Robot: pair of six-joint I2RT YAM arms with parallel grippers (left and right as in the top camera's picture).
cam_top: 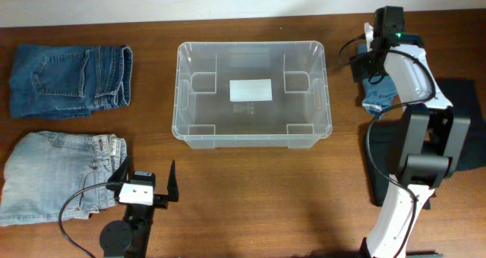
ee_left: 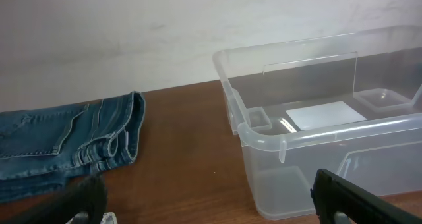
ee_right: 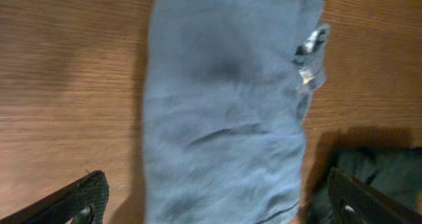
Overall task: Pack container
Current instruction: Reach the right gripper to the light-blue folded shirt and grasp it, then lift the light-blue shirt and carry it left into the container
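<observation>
Wooden bench (cam_top: pixel 250 190) with the clear container (cam_top: pixel 179 91) sitting empty in the middle, so I'd say packing hasn't really started. Folded dark jeans (cam_top: pixel 68 80) are far left, light jeans (cam_top: pixel 53 174) near left. The right gripper (ee_right: pixel 224 197) hangs wide open over a folded blue garment (ee_right: pixel 224 105) at the far right, gripping nothing. The left gripper (cam_top: pixel 146 180) is spread open too, beside the light jeans. My guess at the next move: drop, pinch that cloth, and carry it left into the container.

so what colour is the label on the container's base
White; the label in the container shows best from overhead.
</observation>
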